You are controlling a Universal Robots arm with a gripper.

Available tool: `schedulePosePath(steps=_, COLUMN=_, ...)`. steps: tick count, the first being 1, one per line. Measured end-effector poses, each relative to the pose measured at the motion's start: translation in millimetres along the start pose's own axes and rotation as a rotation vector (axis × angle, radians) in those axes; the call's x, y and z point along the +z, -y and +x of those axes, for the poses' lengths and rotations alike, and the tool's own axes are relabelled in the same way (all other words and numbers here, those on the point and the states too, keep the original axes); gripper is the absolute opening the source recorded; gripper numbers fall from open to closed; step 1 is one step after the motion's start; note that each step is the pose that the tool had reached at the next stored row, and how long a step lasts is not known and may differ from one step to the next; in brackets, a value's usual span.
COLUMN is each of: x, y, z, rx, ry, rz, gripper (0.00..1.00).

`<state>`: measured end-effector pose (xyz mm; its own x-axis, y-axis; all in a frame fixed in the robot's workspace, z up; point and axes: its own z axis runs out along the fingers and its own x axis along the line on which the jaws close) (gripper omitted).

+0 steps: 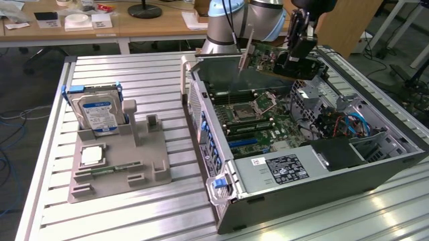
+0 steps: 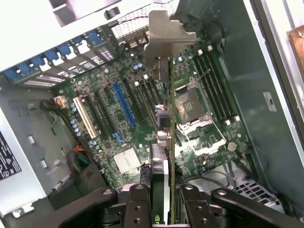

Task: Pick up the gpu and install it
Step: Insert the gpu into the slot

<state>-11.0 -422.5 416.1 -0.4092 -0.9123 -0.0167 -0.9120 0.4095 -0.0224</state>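
The gpu (image 1: 263,56) is held clamped betw. the narrowly set fingers of the gripper (image 1: 290,61), in mid-air, tilted, above the mobo (image 1: 254,128) of the opened PC case (image 1: 315,201).

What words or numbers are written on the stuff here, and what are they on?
Nothing reads clearly.
Hard drive label: too small to read.
Power supply label: too small to read.
White sticker beside it: blurred.
gpu: no print readable.
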Motion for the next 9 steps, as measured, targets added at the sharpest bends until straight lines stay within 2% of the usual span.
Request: schedulePosePath(steps=9, x=0.2, y=0.0, z=0.0, rx=-0.116, ry=0.0026, rz=-0.0019, gripper=0.28)
